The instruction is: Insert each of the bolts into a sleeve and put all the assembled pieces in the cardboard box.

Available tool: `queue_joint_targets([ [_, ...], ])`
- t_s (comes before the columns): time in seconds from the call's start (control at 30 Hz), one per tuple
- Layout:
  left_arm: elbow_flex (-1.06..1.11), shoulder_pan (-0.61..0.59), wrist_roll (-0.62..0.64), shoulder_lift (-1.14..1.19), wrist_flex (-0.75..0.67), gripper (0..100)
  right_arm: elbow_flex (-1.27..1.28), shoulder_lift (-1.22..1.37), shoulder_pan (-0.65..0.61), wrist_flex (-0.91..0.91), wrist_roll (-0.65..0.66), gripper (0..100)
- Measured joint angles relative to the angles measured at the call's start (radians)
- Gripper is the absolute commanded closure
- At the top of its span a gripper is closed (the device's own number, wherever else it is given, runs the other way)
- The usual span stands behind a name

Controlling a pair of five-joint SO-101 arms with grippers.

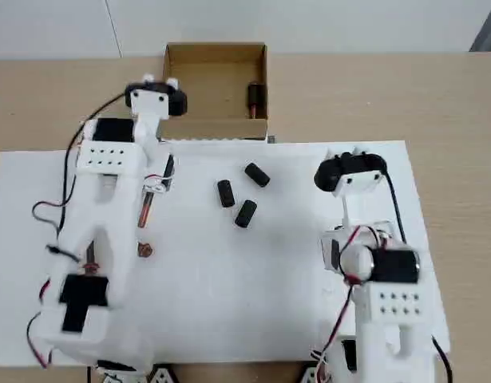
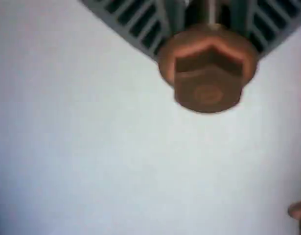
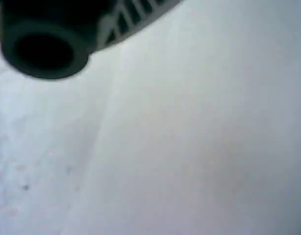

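Wooden worktop (image 1: pixel 453 96) under a white sheet (image 1: pixel 229 303), with a cardboard box (image 1: pixel 215 52) at the far edge. Gripping a copper bolt (image 2: pixel 206 73) in the left jaws, closed on the shank with the hex head hanging free, just above the sheet on the left arm's side. Clamping a black sleeve (image 3: pixel 42 49) in the right jaws, open bore facing the wrist camera, above bare sheet. Leaving three further sleeves (image 1: pixel 246 213) lying loose near mid-sheet, a second bolt (image 1: pixel 145 250) lying just beside the held one, and what appears to be one assembled piece (image 1: pixel 255 100) resting inside the box. Judging the bolt as small, rigid, light metal, probably slick on head and thread: favouring a hold on the shank near the head, leaving the tip clear for entry. Judging the sleeve as stiff, light and prone to rolling: pinching across its outer wall at mid-length, leaving both ends unobstructed.
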Motion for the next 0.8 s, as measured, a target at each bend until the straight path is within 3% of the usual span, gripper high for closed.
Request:
queue_joint_targets([
  [0.4, 0.0, 0.002, 0.003, -0.33, 0.161, 99, 0.0, -0.4, -0.003, 0.158, 0.057, 99.5],
  [0.63, 0.091, 0.049, 0.0, -0.588, 0.141, 99, 0.0, -0.514, -0.003, 0.164, 0.057, 99.6],
  [0.8, 0.305, 0.06, 0.002, -0.812, 0.005, 99, 0.0, -0.528, -0.003, 0.164, 0.057, 99.6],
])
